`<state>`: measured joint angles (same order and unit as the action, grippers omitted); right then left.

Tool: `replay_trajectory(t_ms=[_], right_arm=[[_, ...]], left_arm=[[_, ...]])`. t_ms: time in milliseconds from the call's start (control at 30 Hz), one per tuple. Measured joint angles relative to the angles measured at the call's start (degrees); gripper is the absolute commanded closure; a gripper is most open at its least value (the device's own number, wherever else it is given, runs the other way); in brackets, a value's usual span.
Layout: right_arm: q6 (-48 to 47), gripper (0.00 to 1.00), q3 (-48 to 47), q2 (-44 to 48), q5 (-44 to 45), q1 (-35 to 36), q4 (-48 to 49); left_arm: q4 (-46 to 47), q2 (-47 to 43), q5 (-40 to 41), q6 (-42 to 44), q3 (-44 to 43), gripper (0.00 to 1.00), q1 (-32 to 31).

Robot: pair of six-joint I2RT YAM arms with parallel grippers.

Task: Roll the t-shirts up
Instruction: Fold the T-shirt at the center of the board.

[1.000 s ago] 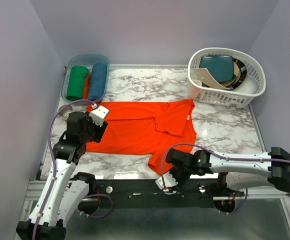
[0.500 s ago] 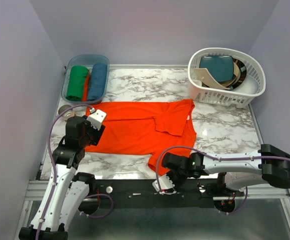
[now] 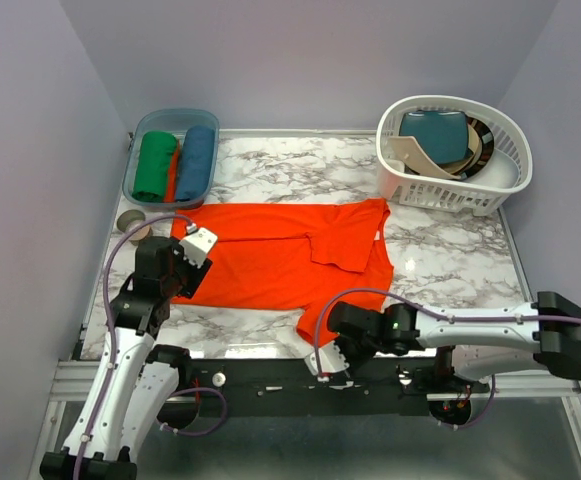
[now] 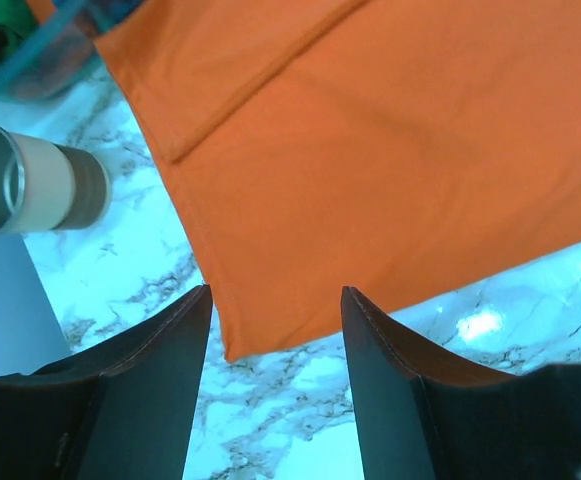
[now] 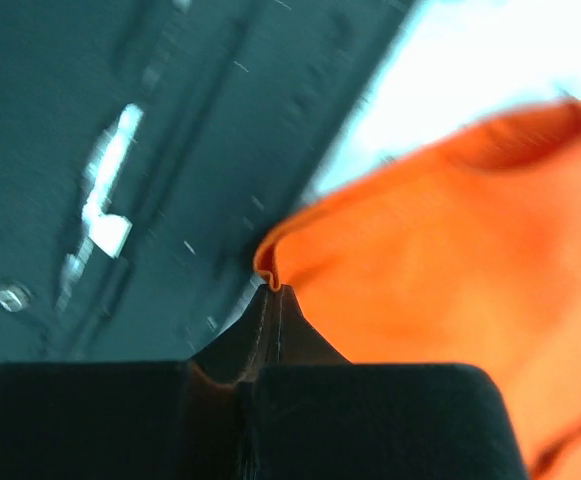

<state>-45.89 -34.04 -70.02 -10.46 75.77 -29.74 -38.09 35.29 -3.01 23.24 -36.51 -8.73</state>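
The orange-red t-shirt (image 3: 280, 258) lies spread flat on the marble table. My left gripper (image 3: 188, 272) is open above the shirt's near-left corner. In the left wrist view that corner (image 4: 232, 345) lies between my open fingers (image 4: 390, 380), untouched. My right gripper (image 3: 322, 352) is at the table's near edge, shut on the shirt's near hem. The right wrist view shows a fold of orange cloth (image 5: 275, 262) pinched at the fingertips. A rolled green shirt (image 3: 155, 165) and a rolled blue shirt (image 3: 198, 160) lie in a clear tub (image 3: 173, 114) at the back left.
A white laundry basket (image 3: 508, 172) with teal and tan items stands at the back right. A small cylindrical cup (image 3: 130, 220) lies left of the shirt by the tub, also in the left wrist view (image 4: 40, 190). Below the table's near edge is the dark mounting rail (image 3: 270, 385).
My left gripper has shifted slightly nearer, over the shirt's near-left corner. My right gripper has barely moved along the near edge, and has now closed on the hem.
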Motion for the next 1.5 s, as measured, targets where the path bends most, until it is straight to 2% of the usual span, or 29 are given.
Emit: replay_trajectory(t_ms=[100, 267, 467, 733, 1100, 1500], right_arm=[[0.6, 0.99, -0.8, 4.2, 1.4, -1.6, -2.6], [3.6, 0.99, -2.0, 10.7, 2.3, -6.4, -5.9], [5.4, 0.99, -2.0, 12.1, 2.7, -14.6, -6.9], [5.6, 0.99, -2.8, 11.8, 2.6, -15.9, -7.0], [5.8, 0.99, -2.2, 14.1, 2.5, -19.3, -7.8], [6.8, 0.99, -1.8, 14.7, 1.4, -21.5, -8.2]], left_arm=[[-1.4, 0.1, 0.0, 1.2, 2.5, 0.32, 0.3], [-4.0, 2.0, -0.4, 2.7, 4.9, 0.35, 4.7], [-4.3, 13.4, -4.9, 4.8, 4.3, 0.4, 15.5], [-3.5, 30.3, -10.8, 7.8, -0.4, 0.42, 29.5], [-3.3, 39.3, -14.0, 8.7, -10.0, 0.41, 33.3], [-4.5, 46.5, -14.6, 10.0, -10.3, 0.46, 34.4]])
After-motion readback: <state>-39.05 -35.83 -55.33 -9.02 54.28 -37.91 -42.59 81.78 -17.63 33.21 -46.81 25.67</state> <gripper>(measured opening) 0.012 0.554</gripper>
